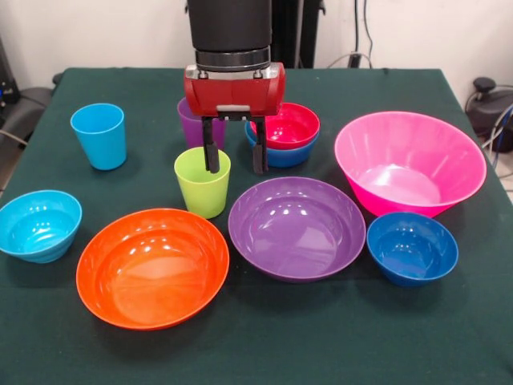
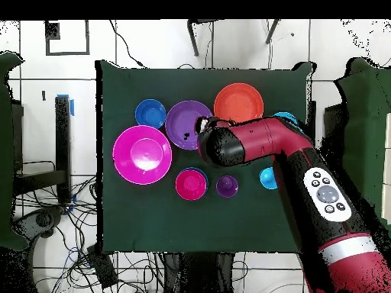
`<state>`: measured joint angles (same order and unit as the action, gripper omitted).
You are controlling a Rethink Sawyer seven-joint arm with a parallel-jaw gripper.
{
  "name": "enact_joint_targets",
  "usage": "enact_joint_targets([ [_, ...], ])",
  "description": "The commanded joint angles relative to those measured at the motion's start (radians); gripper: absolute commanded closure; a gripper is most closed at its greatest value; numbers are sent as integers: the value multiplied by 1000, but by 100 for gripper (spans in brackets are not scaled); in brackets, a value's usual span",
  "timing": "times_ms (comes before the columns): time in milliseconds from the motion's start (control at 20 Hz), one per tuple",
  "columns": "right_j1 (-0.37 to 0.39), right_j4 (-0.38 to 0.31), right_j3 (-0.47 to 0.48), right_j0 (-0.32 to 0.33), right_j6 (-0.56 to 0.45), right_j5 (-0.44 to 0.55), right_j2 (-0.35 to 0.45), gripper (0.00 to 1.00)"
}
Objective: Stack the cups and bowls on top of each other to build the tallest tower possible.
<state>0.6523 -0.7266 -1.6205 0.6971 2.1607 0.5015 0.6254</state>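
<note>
My gripper [image 1: 236, 167] is open, pointing down in front of the lime green cup [image 1: 202, 192], which stands upright mid-table. Both fingers hang higher than the cup's rim. The purple cup [image 1: 191, 122] stands just behind it and the light blue cup [image 1: 98, 135] at the far left. The red bowl [image 1: 288, 125] sits nested in a blue bowl [image 1: 287, 155] to the right of the gripper. The cyan bowl [image 1: 38, 224] stands alone at the left. In the overhead view the arm [image 2: 252, 141] hides the gripper and the green cup.
The wide orange bowl [image 1: 152, 267] and wide purple bowl [image 1: 296, 227] lie in front of the green cup. The big pink bowl [image 1: 409, 163] stands at the right, with a small dark blue bowl [image 1: 412, 248] in front of it. The green tablecloth [image 1: 321, 345] covers the table.
</note>
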Motion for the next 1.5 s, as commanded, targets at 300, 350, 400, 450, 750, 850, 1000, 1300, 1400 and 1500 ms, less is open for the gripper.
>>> enact_joint_targets([
  [300,-2,-98,17,-8,-228,8,17,0],
  [350,-7,-101,21,-6,-234,7,19,0],
  [400,-12,-104,26,-3,-241,7,20,0],
  [450,-14,-105,28,-3,-243,7,21,0],
  [750,-26,-109,37,-3,-248,5,23,0],
  [850,-26,-111,39,-3,-249,3,23,0],
  [1000,-27,-116,42,-5,-249,1,20,0],
  [1300,-29,-121,47,-11,-245,3,14,0],
  [1400,-31,-118,52,-10,-253,10,17,0],
  [1500,-32,-117,54,-8,-256,13,17,0],
])
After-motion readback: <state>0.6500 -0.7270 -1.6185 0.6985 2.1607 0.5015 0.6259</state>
